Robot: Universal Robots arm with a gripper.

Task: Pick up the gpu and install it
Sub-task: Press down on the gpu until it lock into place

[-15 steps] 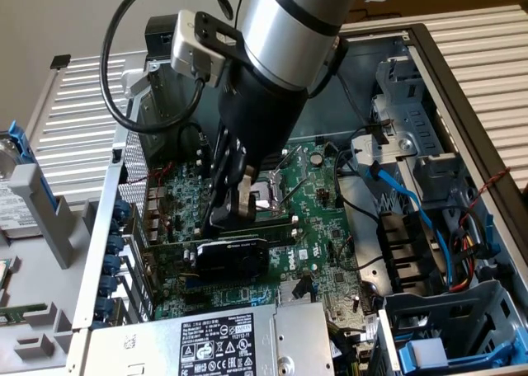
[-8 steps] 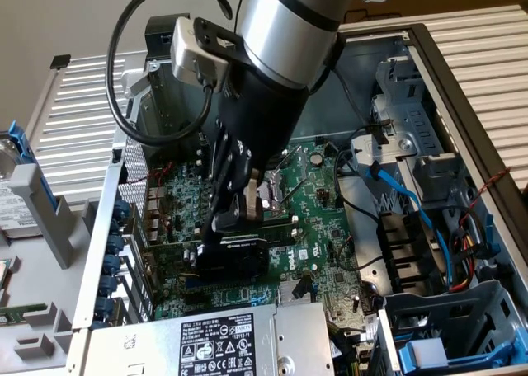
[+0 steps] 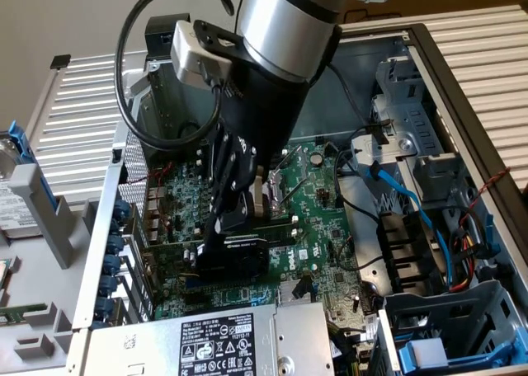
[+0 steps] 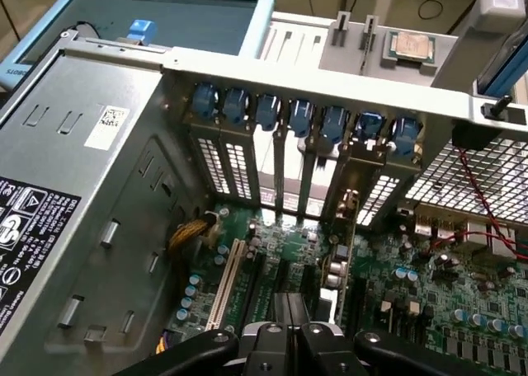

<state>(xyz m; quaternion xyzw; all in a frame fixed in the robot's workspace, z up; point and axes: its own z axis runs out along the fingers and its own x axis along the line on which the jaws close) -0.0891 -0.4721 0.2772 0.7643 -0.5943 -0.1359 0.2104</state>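
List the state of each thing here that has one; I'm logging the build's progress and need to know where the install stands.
claw: shut on the gpu
gpu: standing on edge on the motherboard, held from above
motherboard: mounted flat in the case
computer case: side open, lying flat
blue slot clips: lined up along the rear bracket rail
power supply: mounted in the case, label up

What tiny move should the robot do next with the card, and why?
Probably press the gpu straight down a little. The gripper is shut on its top edge, and the card stands upright over the motherboard, its bracket already by the rear slots.
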